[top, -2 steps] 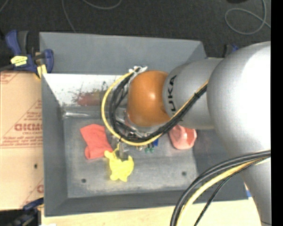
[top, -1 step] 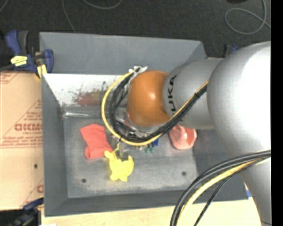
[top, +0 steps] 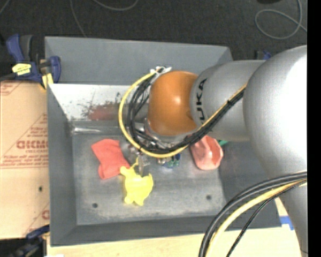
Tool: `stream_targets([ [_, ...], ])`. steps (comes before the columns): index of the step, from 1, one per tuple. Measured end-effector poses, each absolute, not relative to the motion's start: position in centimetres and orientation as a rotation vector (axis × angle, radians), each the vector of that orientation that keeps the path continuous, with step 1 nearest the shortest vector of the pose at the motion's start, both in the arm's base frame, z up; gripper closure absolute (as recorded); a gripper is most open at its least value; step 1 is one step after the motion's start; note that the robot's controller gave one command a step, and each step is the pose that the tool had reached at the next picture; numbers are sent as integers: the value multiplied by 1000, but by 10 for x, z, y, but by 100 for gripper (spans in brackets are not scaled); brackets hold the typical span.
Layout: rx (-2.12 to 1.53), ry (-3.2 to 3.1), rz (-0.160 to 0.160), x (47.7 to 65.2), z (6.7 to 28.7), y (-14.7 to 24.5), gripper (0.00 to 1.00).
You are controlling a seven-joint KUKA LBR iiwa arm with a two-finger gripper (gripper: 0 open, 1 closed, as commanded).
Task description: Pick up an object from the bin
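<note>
The hand [top: 142,164], open or closed I cannot tell, hangs at the twelve o'clock edge of a yellow toy [top: 137,189], seemingly mid-approach, so next comes lowering and gripping.

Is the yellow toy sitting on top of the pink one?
No, the yellow toy lies on the bare floor of the bin, well apart from the pink one further right.

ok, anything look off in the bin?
Nothing stands out. A red floppy piece, a yellow lump and a pink piece lie loose on the bin floor, none over the rim. The end effector hangs at the yellow lump's top edge. A reddish smear on the back wall may be a reflection.
</note>
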State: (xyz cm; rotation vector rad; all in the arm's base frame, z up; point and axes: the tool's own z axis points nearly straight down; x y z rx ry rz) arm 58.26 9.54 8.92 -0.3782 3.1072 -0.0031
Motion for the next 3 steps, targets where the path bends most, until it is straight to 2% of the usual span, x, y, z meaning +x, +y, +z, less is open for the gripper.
stream_targets([
  [1, -377, 3110, -4, 583, 143, 89, 100],
  [3, -325, 3119, -2, 592, 210, 84, 100],
])
